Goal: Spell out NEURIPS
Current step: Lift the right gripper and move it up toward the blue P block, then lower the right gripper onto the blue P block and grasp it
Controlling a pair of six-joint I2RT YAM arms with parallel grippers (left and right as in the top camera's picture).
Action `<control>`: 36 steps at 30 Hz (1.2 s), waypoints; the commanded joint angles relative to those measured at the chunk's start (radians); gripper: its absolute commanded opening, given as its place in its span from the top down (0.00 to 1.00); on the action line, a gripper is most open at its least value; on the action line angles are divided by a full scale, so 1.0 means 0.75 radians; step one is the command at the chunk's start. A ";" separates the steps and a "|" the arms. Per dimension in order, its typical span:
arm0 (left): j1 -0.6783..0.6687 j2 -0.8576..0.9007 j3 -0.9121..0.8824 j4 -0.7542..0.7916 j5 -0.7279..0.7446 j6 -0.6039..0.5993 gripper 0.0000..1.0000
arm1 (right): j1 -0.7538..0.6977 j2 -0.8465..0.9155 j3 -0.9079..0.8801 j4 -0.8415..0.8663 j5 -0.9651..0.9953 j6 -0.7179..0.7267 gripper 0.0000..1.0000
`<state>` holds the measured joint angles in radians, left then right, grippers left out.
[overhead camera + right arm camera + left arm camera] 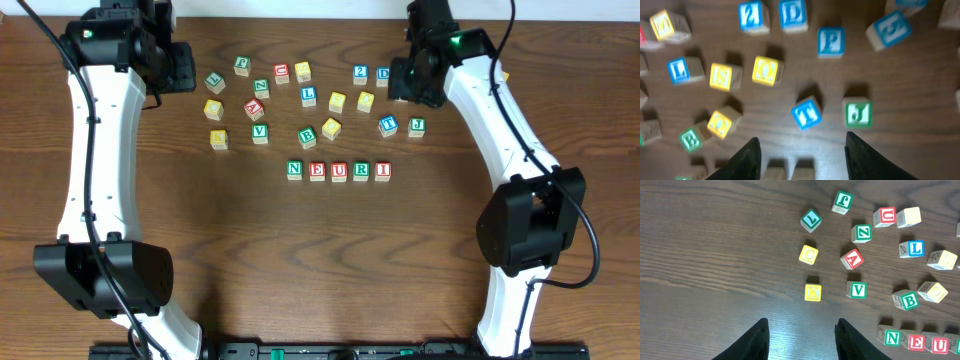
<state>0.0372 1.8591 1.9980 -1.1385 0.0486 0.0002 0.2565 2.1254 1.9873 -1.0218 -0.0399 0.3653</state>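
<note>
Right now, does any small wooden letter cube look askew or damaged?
The wooden cube with a red A and the one with a blue T sit turned cornerwise. Nothing looks damaged.

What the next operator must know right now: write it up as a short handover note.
Left gripper: open, empty, over bare table near the yellow K.
Right gripper: open, empty, above the loose cubes on its side.
Done: N, E, U, R, I stand in one row mid-table.
Left: P and S. Blue P lies just ahead of the right gripper, beside D. A yellow cube looks like S, but it is blurred; check first.
Likely next: right arm picks P and sets it after I.
</note>
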 commanded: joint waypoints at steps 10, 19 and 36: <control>-0.004 0.000 0.020 -0.002 -0.011 -0.002 0.58 | -0.028 0.066 0.030 0.213 0.116 -0.035 0.44; -0.004 0.000 0.020 -0.002 -0.011 -0.002 0.57 | -0.028 0.188 0.030 0.261 0.115 -0.028 0.45; -0.004 0.000 0.020 -0.002 -0.011 -0.002 0.58 | -0.033 0.225 0.028 0.283 0.145 -0.014 0.45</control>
<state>0.0372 1.8591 1.9980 -1.1385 0.0490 0.0002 0.2432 2.2845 1.9926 -0.8108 0.0456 0.3546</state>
